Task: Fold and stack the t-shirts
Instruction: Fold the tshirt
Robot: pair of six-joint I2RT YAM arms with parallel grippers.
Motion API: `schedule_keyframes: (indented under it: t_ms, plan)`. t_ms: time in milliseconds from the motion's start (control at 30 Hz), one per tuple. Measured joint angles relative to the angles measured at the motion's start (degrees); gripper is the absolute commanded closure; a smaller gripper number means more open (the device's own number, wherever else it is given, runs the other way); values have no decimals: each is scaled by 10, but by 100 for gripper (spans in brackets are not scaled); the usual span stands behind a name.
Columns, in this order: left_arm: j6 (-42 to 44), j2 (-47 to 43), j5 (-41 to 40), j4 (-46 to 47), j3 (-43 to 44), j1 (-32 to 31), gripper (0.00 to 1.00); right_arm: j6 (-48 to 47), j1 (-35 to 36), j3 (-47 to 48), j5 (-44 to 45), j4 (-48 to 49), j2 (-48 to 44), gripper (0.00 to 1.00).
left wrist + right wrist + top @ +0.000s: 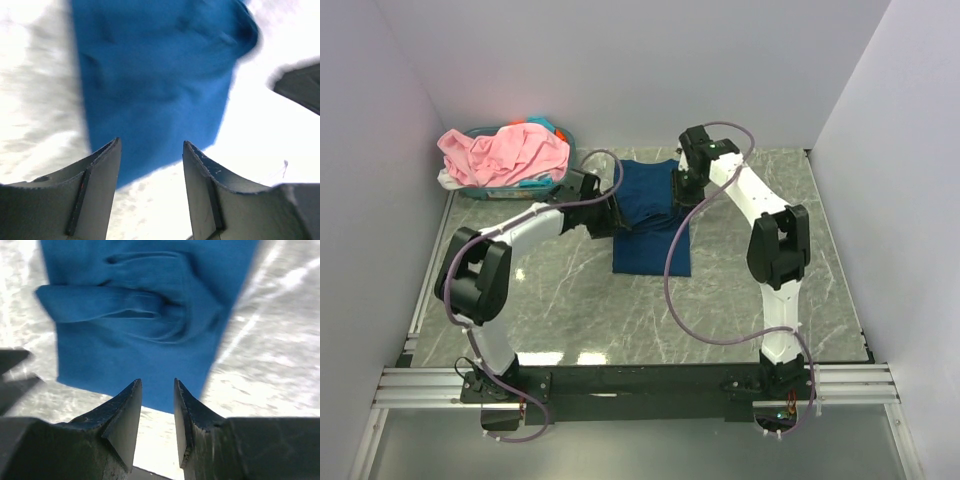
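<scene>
The dark navy t-shirt (650,218) lies partly folded on the marble table, its upper part doubled over. My left gripper (611,213) is at its left edge, open and empty. In the left wrist view the left gripper (151,146) hovers just short of the blue cloth (155,85). My right gripper (682,186) is at the shirt's upper right edge, open with a narrow gap and empty. In the right wrist view the right gripper (157,383) is above the cloth's edge (145,315), which has a rolled fold. A light pink t-shirt (505,153) lies heaped on the basket.
A teal plastic basket (556,129) stands at the back left corner, holding the pink shirt and pale cloth beneath it. White walls close in the table on three sides. The right arm's cable (672,262) loops over the shirt's lower right.
</scene>
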Motion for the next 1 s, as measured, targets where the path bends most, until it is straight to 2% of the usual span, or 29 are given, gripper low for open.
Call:
schedule_keyframes:
  t_ms: [267, 433, 600, 1000]
  plan:
    - [-2, -10, 46, 80, -52, -55, 44, 14, 54, -47, -32, 26, 3, 62]
    - [-2, -9, 59, 131, -110, -75, 44, 27, 57, -62, -42, 41, 10, 62]
    - [0, -3, 59, 150, -152, -85, 45, 41, 53, -58, -47, 53, 29, 62]
    - [7, -2, 54, 169, -170, -98, 44, 68, 53, -13, -39, 63, 104, 62]
